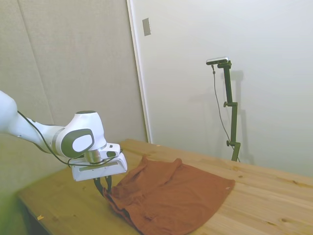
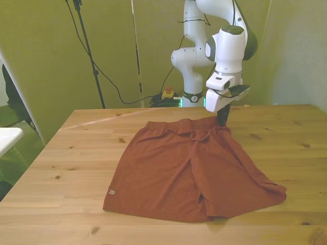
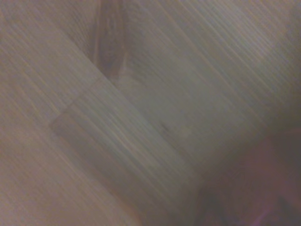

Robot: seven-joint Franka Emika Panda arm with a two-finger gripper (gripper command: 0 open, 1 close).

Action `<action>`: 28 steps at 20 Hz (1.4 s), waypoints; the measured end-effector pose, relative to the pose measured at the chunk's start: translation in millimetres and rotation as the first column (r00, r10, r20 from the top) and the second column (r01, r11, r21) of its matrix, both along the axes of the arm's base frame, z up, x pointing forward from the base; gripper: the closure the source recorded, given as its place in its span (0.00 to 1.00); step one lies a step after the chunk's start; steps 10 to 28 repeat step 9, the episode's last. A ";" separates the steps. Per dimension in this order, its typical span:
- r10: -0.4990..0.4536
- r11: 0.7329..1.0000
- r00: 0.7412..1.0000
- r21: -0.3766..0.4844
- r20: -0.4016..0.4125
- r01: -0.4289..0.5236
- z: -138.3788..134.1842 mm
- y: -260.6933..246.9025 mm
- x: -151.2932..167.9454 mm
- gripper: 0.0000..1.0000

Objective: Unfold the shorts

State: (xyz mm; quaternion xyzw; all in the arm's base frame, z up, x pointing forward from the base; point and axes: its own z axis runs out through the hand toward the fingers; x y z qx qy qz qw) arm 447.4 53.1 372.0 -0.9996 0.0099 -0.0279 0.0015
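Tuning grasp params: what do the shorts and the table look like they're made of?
Shorts: soft, thin woven or knit fabric, rust-orange and matte; they drape flat, with gathers at the waistband and wrinkles at the hems. Possibly a light synthetic, but the weave is too fine to tell.
Table: light wooden planks, probably pine, with visible knots, grain and board seams; smooth, with a faint sheen.

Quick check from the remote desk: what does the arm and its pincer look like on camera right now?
The arm is glossy white with rounded segments and dark grey joint caps. A black cable runs along it to the wrist. A white boxy block sits under the wrist, and the pincer has short dark fingers.
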 end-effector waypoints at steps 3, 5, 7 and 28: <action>-0.003 1.000 1.000 -0.005 0.012 0.003 5.5 9.4 1.8 0.00; -0.011 1.000 0.999 -0.003 0.031 0.011 15.1 11.9 4.4 0.00; -0.023 1.000 0.998 0.000 0.058 0.023 30.7 11.4 4.8 0.00; -0.042 0.999 0.996 0.005 0.085 0.041 48.0 8.5 2.7 0.00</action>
